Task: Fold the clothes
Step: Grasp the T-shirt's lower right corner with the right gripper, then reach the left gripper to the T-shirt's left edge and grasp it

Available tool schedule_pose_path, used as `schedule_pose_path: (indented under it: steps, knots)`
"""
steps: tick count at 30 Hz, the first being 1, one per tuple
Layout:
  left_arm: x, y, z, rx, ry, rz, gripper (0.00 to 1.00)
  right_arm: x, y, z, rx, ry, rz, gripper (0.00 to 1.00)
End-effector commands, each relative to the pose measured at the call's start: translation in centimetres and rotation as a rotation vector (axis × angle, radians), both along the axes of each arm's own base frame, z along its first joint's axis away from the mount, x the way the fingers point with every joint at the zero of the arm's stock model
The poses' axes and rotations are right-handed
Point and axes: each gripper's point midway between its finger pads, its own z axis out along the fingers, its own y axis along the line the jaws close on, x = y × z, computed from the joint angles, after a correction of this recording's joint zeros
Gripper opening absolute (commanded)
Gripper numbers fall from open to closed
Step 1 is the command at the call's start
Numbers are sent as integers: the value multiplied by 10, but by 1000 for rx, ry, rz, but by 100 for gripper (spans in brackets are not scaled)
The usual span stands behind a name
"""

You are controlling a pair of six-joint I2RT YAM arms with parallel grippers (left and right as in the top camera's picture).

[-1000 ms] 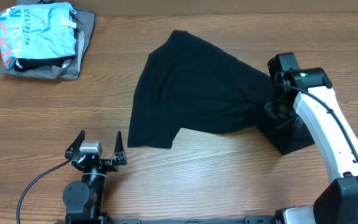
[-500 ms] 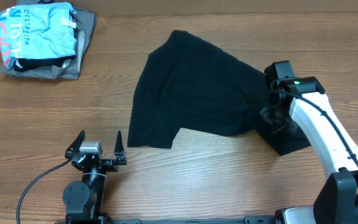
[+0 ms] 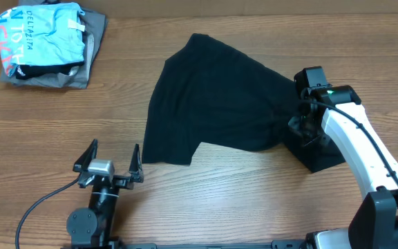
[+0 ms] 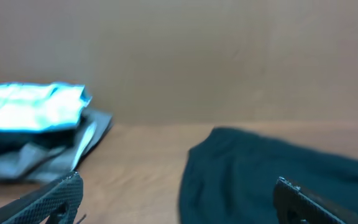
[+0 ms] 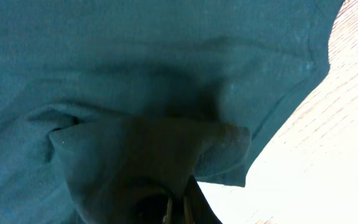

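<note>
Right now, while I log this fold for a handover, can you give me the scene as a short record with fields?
garment: black T-shirt, spread unfolded on the table, right side bunched
right gripper: shut on a pinch of the shirt's right side
left gripper: open, empty, near the shirt's lower left corner, not touching it
other items: light blue printed shirt stacked on a grey garment, far left corner
fold progress: no fold made yet
</note>
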Motion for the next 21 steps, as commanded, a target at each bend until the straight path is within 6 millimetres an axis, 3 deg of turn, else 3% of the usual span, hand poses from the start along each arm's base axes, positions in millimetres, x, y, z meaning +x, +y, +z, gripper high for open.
schedule_pose_path:
  steps: [1, 8, 12, 17, 21]
  knots:
    - [-4, -11, 13, -82, -35, -76, 100, 3, 2, 5, 12, -29, 12, 4]
    - [7, -19, 42, -6, 24, -117, 100, 8, 4, 5, 16, -44, 31, 4]
    - [40, -20, 52, 29, 186, -131, 100, 9, 7, 5, 32, -51, 33, 4]
    - [81, -28, 29, -25, 586, -194, 100, 10, 7, 5, 36, -53, 33, 4]
    - [97, -45, 6, -107, 837, -298, 100, 8, 7, 5, 35, -43, 33, 4]
